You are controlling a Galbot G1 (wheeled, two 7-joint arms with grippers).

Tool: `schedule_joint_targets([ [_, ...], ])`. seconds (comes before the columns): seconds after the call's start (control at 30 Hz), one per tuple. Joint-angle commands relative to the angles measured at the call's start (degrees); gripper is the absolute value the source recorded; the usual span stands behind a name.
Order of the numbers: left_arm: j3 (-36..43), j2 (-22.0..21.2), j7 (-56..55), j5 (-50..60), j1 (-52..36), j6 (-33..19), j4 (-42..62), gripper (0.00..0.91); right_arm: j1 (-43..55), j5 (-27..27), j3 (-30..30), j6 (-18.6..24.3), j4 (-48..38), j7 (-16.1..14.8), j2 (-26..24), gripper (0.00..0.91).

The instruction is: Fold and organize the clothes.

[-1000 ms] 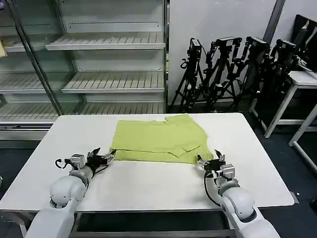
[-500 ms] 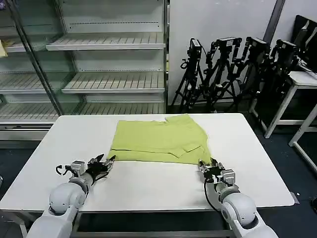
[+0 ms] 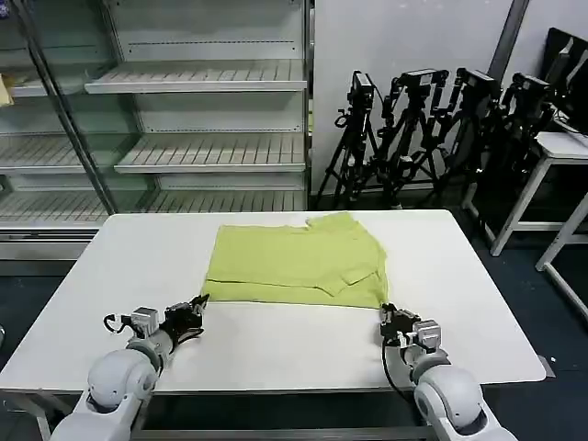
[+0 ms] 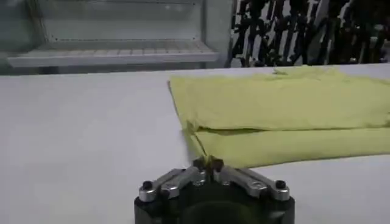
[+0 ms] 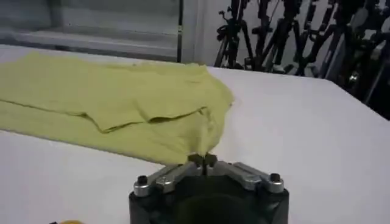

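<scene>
The clothes are one lime T-shirt (image 3: 294,257), folded into a wide band and lying flat on the far half of the white table (image 3: 276,354). My left gripper (image 3: 202,301) sits low on the table at the shirt's near left corner, shut on the hem there. In the left wrist view the cloth (image 4: 286,109) tapers down into the closed left gripper (image 4: 208,163). My right gripper (image 3: 386,312) is at the near right corner, shut on that corner. The right wrist view has the fabric (image 5: 109,91) drawn to a point between the closed tips of the right gripper (image 5: 203,158).
Bare tabletop stretches between my arms and along the near edge. Behind the table stand empty white shelves (image 3: 211,152) behind a glass door. Black camera tripods (image 3: 432,129) are clustered at the back right, and another white table (image 3: 560,147) stands at the far right.
Both grippers have drawn back toward me along the table, and the shirt's near corners have followed slightly. The rest of the shirt has stayed flat in place.
</scene>
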Motion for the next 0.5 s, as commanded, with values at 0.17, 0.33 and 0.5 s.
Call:
schedule_joint_targets([
  [0.17, -4.49, -0.51, 0.53, 1.82, 14.36, 0.04, -14.07, 0.010, -11.63, -3.31, 0.65, 0.60, 10.70, 0.24, -0.46, 0.000],
  [0.33, -9.21, 0.17, 1.99, 2.30, 20.85, -0.06, -16.53, 0.010, -18.87, -5.93, 1.46, 2.34, 14.00, 0.08, -1.25, 0.000],
  [0.5, -14.26, 0.64, 2.73, 1.79, 24.16, -0.08, -18.20, 0.010, -22.32, -6.56, 2.29, 3.46, 15.09, 0.32, -1.47, 0.000],
])
